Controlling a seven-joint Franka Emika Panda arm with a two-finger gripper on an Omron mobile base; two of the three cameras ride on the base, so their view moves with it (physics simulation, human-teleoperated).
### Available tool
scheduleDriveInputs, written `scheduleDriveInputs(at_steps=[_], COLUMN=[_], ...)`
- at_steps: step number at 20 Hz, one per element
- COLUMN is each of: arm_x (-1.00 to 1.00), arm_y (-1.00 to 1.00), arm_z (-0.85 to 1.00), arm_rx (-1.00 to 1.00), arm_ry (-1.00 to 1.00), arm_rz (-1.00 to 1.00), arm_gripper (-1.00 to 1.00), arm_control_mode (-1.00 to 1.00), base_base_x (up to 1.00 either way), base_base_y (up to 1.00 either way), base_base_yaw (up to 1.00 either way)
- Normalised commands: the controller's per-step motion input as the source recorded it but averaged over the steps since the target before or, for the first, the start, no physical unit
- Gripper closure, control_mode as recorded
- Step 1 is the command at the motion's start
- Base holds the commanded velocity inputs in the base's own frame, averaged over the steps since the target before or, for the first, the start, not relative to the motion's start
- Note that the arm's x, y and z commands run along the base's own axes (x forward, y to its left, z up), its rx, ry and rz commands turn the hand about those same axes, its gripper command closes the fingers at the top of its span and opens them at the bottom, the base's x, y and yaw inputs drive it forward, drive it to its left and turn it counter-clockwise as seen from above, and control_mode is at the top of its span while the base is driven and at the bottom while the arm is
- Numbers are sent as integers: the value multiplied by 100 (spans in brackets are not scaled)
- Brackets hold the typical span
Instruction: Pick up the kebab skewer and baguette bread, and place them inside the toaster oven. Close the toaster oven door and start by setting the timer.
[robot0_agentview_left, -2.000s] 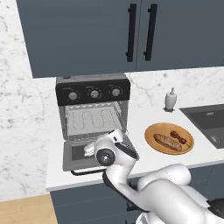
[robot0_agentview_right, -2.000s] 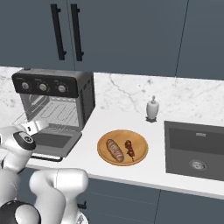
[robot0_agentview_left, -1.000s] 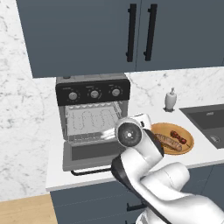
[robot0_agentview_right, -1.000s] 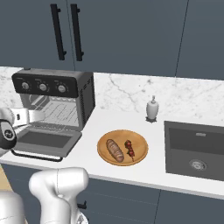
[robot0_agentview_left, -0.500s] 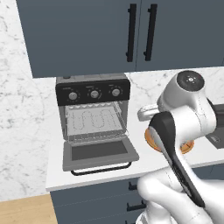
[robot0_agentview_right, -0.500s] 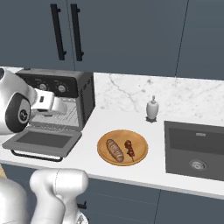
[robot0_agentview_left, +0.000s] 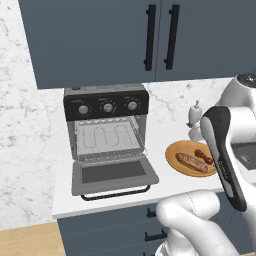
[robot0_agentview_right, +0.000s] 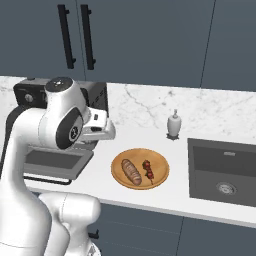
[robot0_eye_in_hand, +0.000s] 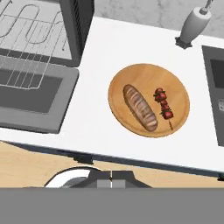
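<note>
The toaster oven (robot0_agentview_left: 106, 106) stands on the counter with its door (robot0_agentview_left: 112, 175) dropped flat and the wire rack (robot0_eye_in_hand: 30, 48) bare. To its right a round wooden plate (robot0_eye_in_hand: 131, 76) carries the baguette bread (robot0_eye_in_hand: 140, 107) and, beside it, the shorter kebab skewer (robot0_eye_in_hand: 164, 105). Both also lie on the plate in the base views: baguette bread (robot0_agentview_right: 131, 171), kebab skewer (robot0_agentview_right: 148, 170). My gripper (robot0_eye_in_hand: 111, 178) is shut and empty, held high over the counter's front edge, looking down on the plate. The white arm (robot0_agentview_right: 60, 120) rises between oven and plate.
A white soap bottle (robot0_agentview_right: 173, 124) stands at the back of the counter behind the plate. A dark sink (robot0_agentview_right: 225, 170) lies to the right. Dark cabinets (robot0_agentview_left: 150, 40) hang above. The open oven door (robot0_eye_in_hand: 30, 100) juts toward the counter's front edge.
The arm has swung up and to the right, from low over the open oven door to high beside the plate. The gripper has stayed shut. Food and oven have not moved.
</note>
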Motion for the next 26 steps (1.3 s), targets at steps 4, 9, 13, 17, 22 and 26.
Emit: scheduleDriveInputs(at_steps=[4, 9, 13, 17, 22, 26], arm_x=[63, 78, 67, 39, 0, 13], arm_y=[-37, -52, -33, -70, -48, 0], arm_z=[-76, -57, -68, -44, -62, -70], arm_rx=[0, 0, 0, 0, 0, 0], arm_ry=[3, 11, 11, 17, 13, 10], arm_rz=[11, 6, 7, 11, 14, 11], arm_gripper=[-100, -100, -100, -100, -100, -100], arm_control_mode=[-100, -100, -100, -100, -100, -100], base_base_x=[0, 0, 0, 0, 0, 0], base_base_y=[0, 0, 0, 0, 0, 0], base_base_yaw=[0, 0, 0, 0, 0, 0])
